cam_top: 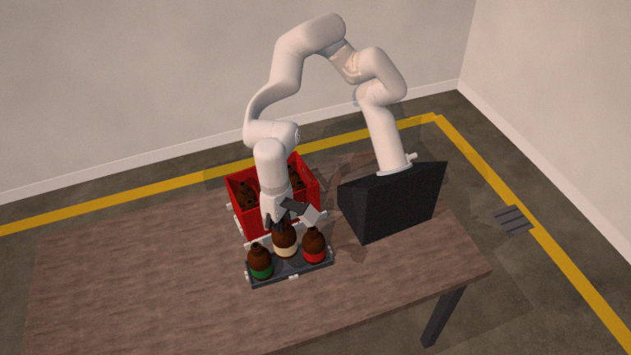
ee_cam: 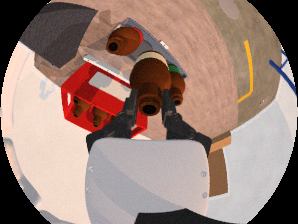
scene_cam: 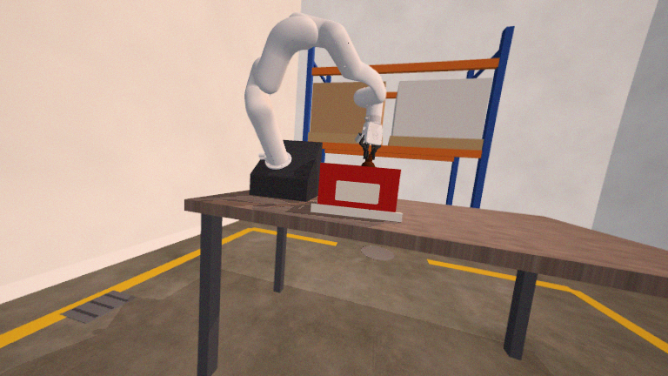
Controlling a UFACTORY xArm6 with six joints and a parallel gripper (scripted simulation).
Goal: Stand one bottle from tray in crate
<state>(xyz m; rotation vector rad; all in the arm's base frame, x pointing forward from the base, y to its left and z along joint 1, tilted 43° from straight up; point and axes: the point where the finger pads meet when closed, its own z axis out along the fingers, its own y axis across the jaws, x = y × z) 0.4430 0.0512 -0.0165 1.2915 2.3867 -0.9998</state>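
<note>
Gripper clamped on cream-label bottle, over tray

Gripper point(cam_top: 279, 225) point(scene_cam: 370, 157) point(ee_cam: 149, 96) points down, fingers closed on the neck of the cream-label bottle point(cam_top: 284, 240) point(scene_cam: 368, 164) point(ee_cam: 149, 75). Bottle upright, raised above the tray point(cam_top: 292, 266) point(ee_cam: 151, 39), between the two other bottles. Green-label bottle point(cam_top: 260, 262) point(ee_cam: 176, 86) stands on the tray end farther from the arm's black base block point(cam_top: 397, 205) point(scene_cam: 284, 179) point(ee_cam: 57, 32); red-label bottle point(cam_top: 313, 246) point(ee_cam: 124, 41) stands on the end nearer it. Tray lies flat, inward from the long table edge with the leg below it in the top view. Red crate point(cam_top: 251, 223) point(scene_cam: 359, 172) point(ee_cam: 102, 87) sits level just beside the tray, toward the opposite long edge, brown bottles inside; count cannot be told, arm blocks part. Base block is near the table's point(cam_top: 154, 282) point(scene_cam: 467, 229) point(ee_cam: 200, 60) short edge, between crate and that edge's corners. Arm point(cam_top: 287, 63) point(scene_cam: 291, 39) arches from block to gripper.
</note>
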